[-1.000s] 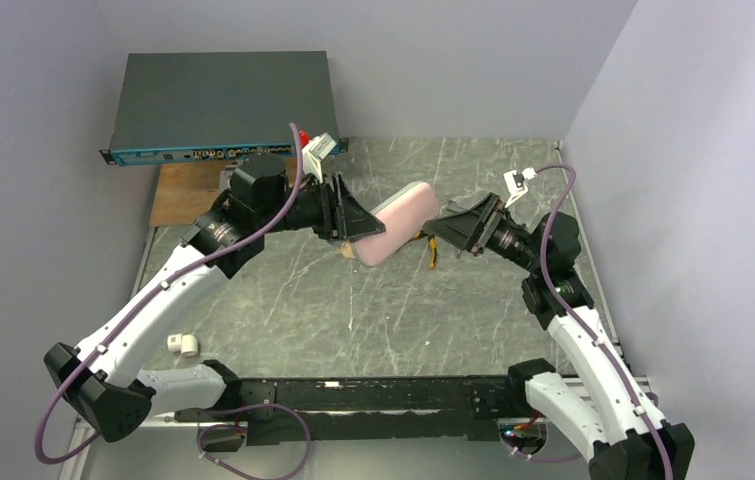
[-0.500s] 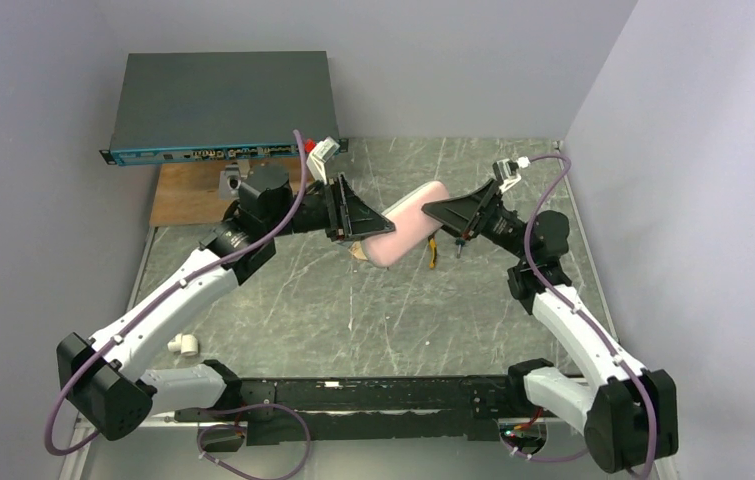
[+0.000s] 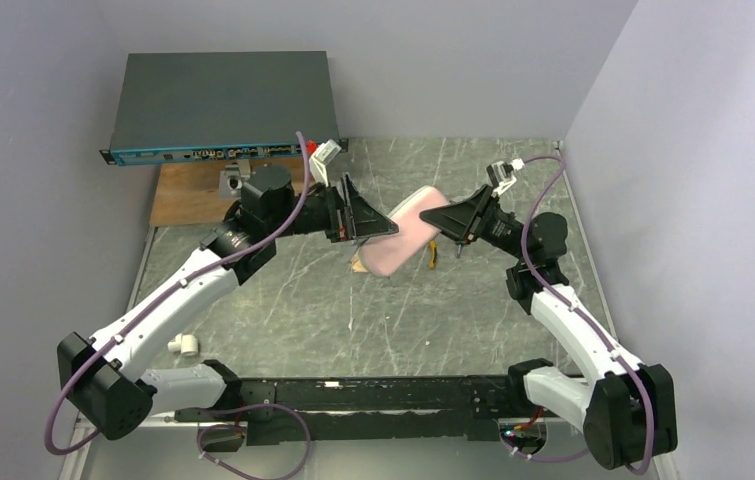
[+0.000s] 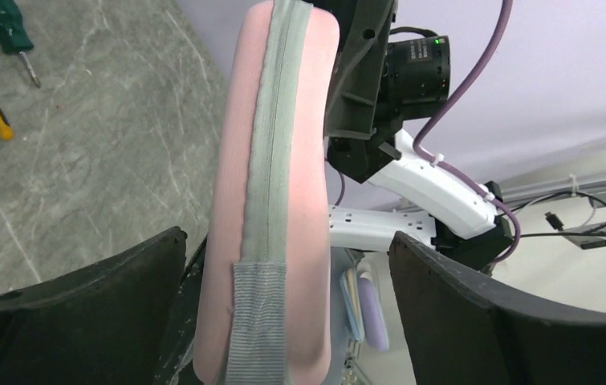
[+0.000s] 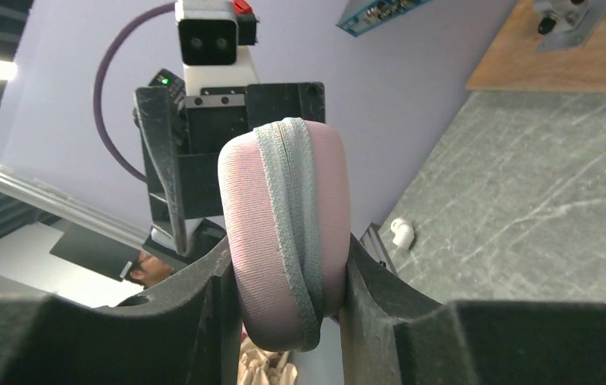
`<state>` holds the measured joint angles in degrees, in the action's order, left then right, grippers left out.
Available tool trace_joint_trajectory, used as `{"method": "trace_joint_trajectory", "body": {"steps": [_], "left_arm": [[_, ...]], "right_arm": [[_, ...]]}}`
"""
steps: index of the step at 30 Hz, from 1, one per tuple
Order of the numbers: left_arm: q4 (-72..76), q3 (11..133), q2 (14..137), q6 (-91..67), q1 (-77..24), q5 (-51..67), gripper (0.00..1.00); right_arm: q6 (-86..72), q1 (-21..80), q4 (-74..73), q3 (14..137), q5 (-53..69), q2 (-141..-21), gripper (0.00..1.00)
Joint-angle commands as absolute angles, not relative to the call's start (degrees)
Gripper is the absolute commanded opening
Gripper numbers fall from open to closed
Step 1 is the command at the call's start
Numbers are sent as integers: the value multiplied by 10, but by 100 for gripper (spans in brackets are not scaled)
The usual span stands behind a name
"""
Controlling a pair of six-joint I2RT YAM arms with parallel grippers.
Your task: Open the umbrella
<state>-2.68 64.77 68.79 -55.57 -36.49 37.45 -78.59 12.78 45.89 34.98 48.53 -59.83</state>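
Surface: grey veined table top (image 3: 353, 320), closed in by plain pale walls (image 3: 453, 60) at the back and on both sides.

Count: two arms, namely left arm (image 3: 183, 290) and right arm (image 3: 578, 335); two grippers; one umbrella; one pink case; two hand tools; one board; one rack box; one white fitting.

Task item: umbrella (image 5: 261, 370) sheathed in pink case (image 3: 403, 232). Held slanted over the table centre, between both grippers, grey zip seam running along its length.

State of left gripper (image 3: 368, 220): jaws wide apart, straddling the lower end of the case with a gap on each side; nothing gripped.

State of right gripper (image 3: 441, 215): jaws closed in on the upper end of the case, fingers pressed against both flanks.

Surroundings: yellow-handled tool (image 3: 433, 255) and green screwdriver (image 4: 6, 28) flat on the table just beside the case. At back left, wooden board (image 3: 188, 192) carrying a small grey metal part (image 3: 233, 180). Behind it, dark rack box (image 3: 221, 105). Near the left arm's base, white fitting (image 3: 183, 345).

Obstruction: in each wrist view, opposite gripper partly hidden behind the case.
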Motion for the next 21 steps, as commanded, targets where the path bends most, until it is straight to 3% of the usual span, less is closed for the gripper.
{"method": "trace_joint_trajectory", "body": {"steps": [1, 9, 14, 18, 21], "left_arm": [[-68, 683, 669, -478, -367, 368, 99], [-70, 665, 695, -448, -376, 398, 99], [-55, 652, 703, -454, -396, 402, 93], [-63, 663, 707, -445, -412, 400, 74], [-75, 670, 709, -439, -416, 393, 43]], "right_arm": [[-748, 129, 416, 385, 498, -566, 11], [-751, 130, 407, 393, 498, -558, 8], [-750, 129, 405, 398, 499, -564, 8], [-751, 129, 411, 396, 498, -568, 8], [-751, 129, 413, 392, 498, -569, 8]]}}
